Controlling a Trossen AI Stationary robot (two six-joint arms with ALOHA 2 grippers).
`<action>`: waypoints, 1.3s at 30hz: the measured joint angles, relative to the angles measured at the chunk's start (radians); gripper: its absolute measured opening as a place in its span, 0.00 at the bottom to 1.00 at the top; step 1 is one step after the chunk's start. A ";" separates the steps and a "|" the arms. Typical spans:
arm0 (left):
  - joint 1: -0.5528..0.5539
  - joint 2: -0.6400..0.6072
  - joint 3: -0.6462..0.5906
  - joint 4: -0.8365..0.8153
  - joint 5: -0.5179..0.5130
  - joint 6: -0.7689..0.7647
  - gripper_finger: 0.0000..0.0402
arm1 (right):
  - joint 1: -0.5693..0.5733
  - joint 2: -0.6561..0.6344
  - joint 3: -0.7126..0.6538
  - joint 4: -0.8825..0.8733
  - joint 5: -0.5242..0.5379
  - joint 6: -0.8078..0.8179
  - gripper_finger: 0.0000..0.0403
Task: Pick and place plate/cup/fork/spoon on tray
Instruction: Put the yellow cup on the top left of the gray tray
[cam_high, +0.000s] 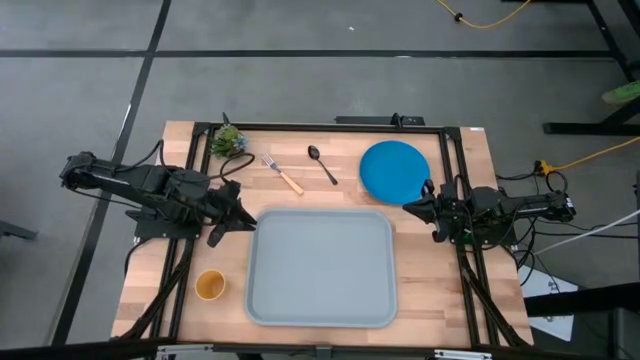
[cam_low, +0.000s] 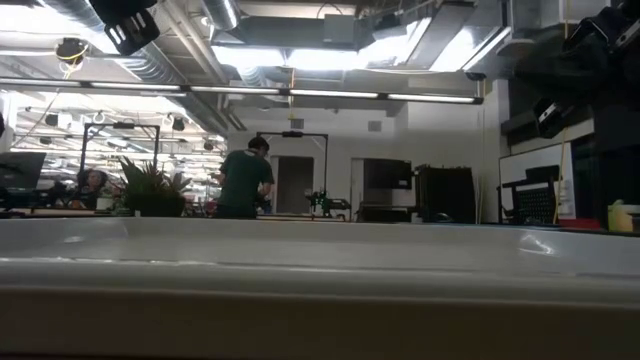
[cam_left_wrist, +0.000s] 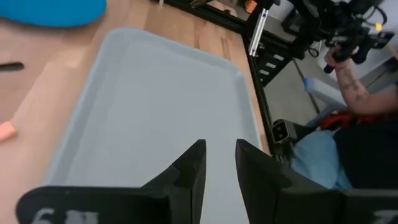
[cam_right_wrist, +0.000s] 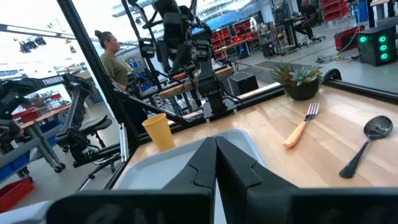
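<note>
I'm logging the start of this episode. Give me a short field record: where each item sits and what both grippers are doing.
tray: centre of table, nothing on it
plate: on the wood, past the tray's far right corner
cup: upright, left of tray
fork: on the wood beyond the tray
spoon: right of the fork, apart from it
left gripper: by the tray's left edge, slightly open, holds nothing
right gripper: beside the plate, shut, holds nothing
</note>
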 joint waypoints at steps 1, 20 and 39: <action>0.000 0.000 0.000 0.000 0.014 -0.007 0.20 | 0.000 0.000 0.000 -0.004 0.000 0.000 0.03; -0.176 0.037 -0.001 -0.014 -0.203 -0.095 0.20 | 0.000 0.000 0.000 -0.009 0.000 -0.022 0.03; -0.477 0.200 -0.001 0.061 -0.272 -0.411 0.36 | 0.000 0.000 0.000 -0.015 0.000 -0.022 0.03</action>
